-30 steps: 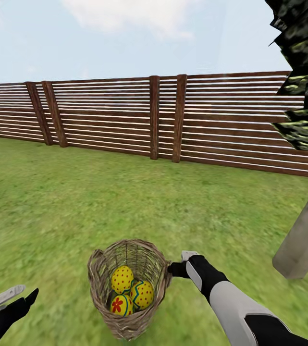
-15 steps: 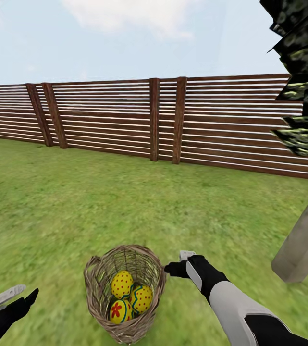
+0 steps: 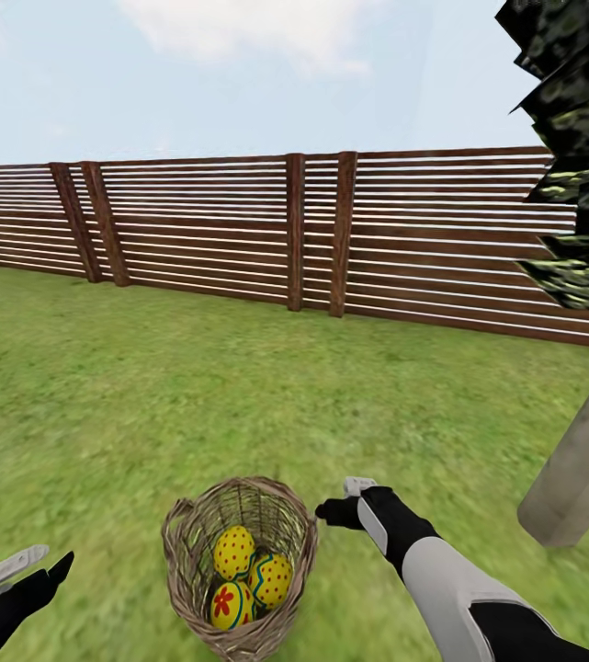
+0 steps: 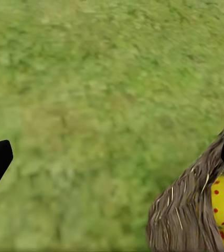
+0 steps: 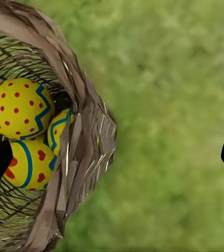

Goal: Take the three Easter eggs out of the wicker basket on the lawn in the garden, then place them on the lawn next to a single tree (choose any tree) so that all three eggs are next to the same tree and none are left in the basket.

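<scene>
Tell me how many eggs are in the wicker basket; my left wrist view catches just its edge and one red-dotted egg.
Observer: The head view shows three Easter eggs lying in the wicker basket.
Operator: Where is the right gripper?
Observer: The right gripper is open beside the basket's rim, holding nothing.
Operator: Any tree nearby?
Observer: A thick tree trunk stands on the lawn, off to the robot's right of the basket.
</scene>
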Controlling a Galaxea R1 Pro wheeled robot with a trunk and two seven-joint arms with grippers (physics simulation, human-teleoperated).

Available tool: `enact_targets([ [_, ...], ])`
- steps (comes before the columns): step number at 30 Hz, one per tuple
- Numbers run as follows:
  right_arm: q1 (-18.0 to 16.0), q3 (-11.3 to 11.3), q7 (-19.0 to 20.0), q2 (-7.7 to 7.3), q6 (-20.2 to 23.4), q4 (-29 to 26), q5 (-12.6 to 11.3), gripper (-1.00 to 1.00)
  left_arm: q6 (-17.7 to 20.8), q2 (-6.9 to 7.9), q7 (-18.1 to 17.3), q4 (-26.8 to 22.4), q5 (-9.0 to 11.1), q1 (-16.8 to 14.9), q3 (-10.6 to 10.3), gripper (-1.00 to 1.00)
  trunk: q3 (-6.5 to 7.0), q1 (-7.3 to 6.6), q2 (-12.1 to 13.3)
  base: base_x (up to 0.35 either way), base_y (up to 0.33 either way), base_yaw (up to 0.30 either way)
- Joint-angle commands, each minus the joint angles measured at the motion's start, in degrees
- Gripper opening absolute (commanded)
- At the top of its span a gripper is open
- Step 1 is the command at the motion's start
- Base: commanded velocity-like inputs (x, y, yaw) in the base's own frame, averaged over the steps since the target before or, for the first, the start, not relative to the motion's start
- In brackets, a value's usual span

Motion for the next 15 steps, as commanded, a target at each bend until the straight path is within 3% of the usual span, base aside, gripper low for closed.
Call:
enact_targets([
  [1, 0.0, -0.5, 0.1, 0.03, 0.3, -0.1, -0.1, 1.00, 0.3, 0.00, -0.1, -0.1, 0.4, 0.0, 0.1, 1.00, 0.14, -0.23, 0.4, 0.000, 0.000, 0.000],
  [15, 0.0, -0.6, 0.1, -0.02, 0.3, -0.3, -0.1, 1.00, 0.3, 0.00, -0.1, -0.1, 0.4, 0.0, 0.0, 1.00, 2.65, -3.30, 6.0, 0.000, 0.000, 0.000],
])
